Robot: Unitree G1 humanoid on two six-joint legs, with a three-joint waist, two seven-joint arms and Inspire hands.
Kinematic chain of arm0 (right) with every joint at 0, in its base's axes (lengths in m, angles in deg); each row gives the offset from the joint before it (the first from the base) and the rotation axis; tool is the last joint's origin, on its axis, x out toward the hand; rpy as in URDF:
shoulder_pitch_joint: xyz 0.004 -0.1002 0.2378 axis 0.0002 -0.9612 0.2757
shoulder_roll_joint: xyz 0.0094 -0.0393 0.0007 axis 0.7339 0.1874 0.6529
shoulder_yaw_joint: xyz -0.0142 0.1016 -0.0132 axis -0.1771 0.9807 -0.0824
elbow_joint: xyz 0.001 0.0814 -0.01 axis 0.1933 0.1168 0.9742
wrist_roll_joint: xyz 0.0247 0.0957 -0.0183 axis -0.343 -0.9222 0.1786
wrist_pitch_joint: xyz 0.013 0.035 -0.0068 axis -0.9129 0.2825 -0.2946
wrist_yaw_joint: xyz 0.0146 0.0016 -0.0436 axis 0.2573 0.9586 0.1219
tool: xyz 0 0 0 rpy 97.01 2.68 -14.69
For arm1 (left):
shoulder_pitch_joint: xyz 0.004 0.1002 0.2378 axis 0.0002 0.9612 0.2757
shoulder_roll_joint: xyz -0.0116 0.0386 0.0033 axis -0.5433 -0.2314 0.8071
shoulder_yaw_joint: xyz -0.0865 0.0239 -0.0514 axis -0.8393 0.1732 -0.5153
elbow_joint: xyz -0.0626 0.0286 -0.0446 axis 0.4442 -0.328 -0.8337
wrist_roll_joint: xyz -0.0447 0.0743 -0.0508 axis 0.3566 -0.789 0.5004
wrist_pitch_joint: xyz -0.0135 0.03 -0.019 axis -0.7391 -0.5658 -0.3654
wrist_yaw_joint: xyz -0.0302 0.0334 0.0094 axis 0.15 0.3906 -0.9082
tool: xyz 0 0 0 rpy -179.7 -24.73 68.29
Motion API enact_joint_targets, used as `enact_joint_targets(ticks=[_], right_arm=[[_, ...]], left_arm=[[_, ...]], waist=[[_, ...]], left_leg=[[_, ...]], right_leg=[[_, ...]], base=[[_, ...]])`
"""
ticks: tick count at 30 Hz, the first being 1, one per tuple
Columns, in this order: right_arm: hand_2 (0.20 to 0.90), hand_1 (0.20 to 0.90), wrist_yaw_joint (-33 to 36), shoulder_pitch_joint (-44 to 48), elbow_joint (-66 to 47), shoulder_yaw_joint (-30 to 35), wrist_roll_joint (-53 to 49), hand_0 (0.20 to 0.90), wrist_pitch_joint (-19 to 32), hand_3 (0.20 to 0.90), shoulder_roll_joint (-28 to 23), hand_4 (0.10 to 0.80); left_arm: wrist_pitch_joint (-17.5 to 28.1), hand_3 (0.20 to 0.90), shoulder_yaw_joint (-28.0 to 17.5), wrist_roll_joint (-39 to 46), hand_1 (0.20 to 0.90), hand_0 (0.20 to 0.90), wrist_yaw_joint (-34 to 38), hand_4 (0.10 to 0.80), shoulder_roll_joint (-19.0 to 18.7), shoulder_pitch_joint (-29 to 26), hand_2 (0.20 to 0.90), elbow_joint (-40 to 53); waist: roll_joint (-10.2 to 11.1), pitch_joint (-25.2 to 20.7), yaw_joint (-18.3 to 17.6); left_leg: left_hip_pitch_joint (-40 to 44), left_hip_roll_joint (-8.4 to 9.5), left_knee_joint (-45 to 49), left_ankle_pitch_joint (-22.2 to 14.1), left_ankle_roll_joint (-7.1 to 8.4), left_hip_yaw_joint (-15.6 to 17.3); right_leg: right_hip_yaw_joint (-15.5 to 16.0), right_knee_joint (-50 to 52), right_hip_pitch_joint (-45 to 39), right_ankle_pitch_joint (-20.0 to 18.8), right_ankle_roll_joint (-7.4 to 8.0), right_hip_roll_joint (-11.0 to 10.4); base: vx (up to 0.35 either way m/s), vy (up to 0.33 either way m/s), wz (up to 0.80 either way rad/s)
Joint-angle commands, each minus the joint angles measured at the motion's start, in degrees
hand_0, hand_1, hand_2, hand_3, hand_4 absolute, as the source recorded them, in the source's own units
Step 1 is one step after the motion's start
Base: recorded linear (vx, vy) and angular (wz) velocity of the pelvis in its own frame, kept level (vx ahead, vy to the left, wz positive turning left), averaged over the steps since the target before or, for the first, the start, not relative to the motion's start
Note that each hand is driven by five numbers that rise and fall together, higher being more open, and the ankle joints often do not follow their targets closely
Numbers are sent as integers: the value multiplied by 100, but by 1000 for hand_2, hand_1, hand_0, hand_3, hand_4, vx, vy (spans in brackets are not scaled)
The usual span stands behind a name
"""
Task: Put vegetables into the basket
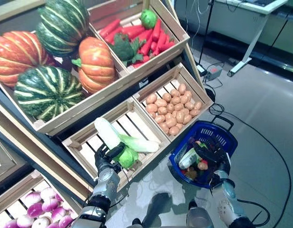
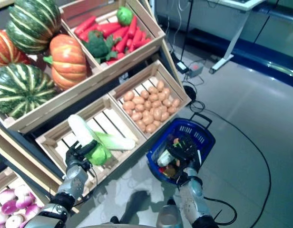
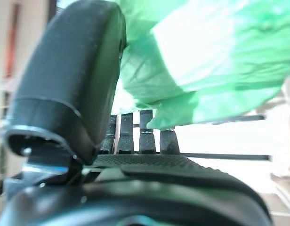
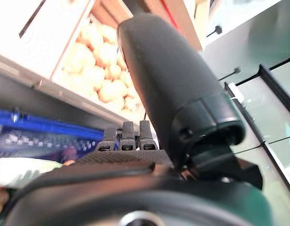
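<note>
My left hand is shut on the green leafy end of a white-and-green cabbage, which rises tilted out of the lower left crate. In the left wrist view the cabbage's leaves sit between the thumb and the fingers. A second cabbage lies in the same crate beside it. To the right, a blue basket holds several vegetables. My right hand is over its near side, open and empty. The basket's blue rim shows below that hand.
A crate of potatoes stands right of the cabbage crate, close to the basket. Above are a crate of red vegetables with broccoli and a bin of pumpkins. Purple onions lie in a low crate at the left. A desk leg stands behind.
</note>
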State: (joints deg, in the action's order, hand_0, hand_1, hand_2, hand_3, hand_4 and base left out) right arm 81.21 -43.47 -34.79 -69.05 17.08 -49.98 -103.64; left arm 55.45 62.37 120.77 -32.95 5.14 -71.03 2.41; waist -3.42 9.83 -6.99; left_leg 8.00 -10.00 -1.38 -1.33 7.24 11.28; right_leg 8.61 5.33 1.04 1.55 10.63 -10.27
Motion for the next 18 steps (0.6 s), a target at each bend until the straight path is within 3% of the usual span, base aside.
enact_joint_targets(ticks=[1,5,11,18], right_arm=[[900,900,-480,68,-759,213,668,900,426,900,280,800],[900,900,-1055,7,-1065,239,486,900,601,900,339,800],[900,900,-2142,118,-1198,284,-42,900,-46,900,292,800],[900,900,-2322,575,-1243,512,-304,900,-438,900,-161,800]], left_arm=[[1088,300,-155,-661,300,300,-8,400,-534,-272,300,644],[1219,300,-90,-1359,300,300,-111,400,-604,-132,300,1285],[1210,300,147,-2368,300,300,-526,400,-812,53,300,2322],[1164,300,608,-3402,300,300,-951,400,-1142,-29,300,3059]], waist=[[204,-478,87],[232,-536,132],[315,-527,230],[492,-534,439]], left_leg=[[-179,319,-327,289,-308,32],[-104,356,-362,214,-327,-1],[65,331,-362,109,-343,82],[201,339,-362,10,-330,33]], right_leg=[[-24,-809,-460,-476,-166,-35],[11,-957,-573,-531,-163,11],[102,-956,-709,-494,-176,39],[261,-991,-883,-465,-166,73]], base=[[14,-21,5],[17,-24,5],[16,-13,4],[25,-57,3]])
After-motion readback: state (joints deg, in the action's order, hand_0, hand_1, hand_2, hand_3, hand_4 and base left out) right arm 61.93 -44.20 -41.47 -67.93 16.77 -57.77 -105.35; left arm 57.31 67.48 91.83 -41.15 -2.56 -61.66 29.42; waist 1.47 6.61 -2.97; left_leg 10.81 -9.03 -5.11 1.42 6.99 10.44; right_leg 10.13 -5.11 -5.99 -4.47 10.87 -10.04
